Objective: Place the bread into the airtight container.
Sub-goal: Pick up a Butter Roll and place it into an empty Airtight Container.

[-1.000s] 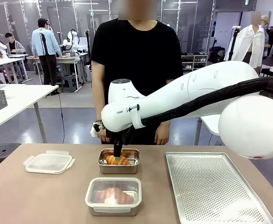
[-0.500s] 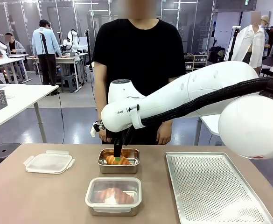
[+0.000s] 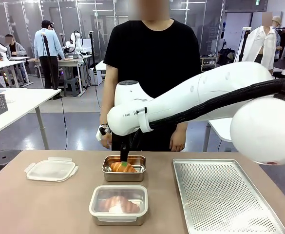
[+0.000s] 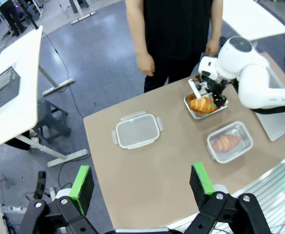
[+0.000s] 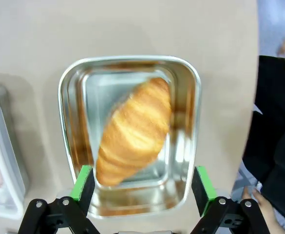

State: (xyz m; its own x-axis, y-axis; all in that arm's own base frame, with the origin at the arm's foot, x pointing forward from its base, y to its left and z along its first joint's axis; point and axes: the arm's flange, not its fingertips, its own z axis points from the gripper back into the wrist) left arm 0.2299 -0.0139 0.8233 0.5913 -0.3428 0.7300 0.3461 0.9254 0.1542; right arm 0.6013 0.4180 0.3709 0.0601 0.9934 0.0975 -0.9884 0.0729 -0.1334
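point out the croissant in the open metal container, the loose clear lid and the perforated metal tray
golden croissant (image 5: pixel 135 129), right wrist view, middle of its crust
loose clear plastic lid (image 3: pixel 51 170), front view, centre of its flat top
perforated metal tray (image 3: pixel 225 195), front view, bare middle of its surface

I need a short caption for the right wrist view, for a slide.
Open right claw above a croissant lying in a steel container.

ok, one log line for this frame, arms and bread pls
right gripper: open, above croissant in open steel container | left gripper: open, raised, empty | nearer container: lidded | spare lid: on table
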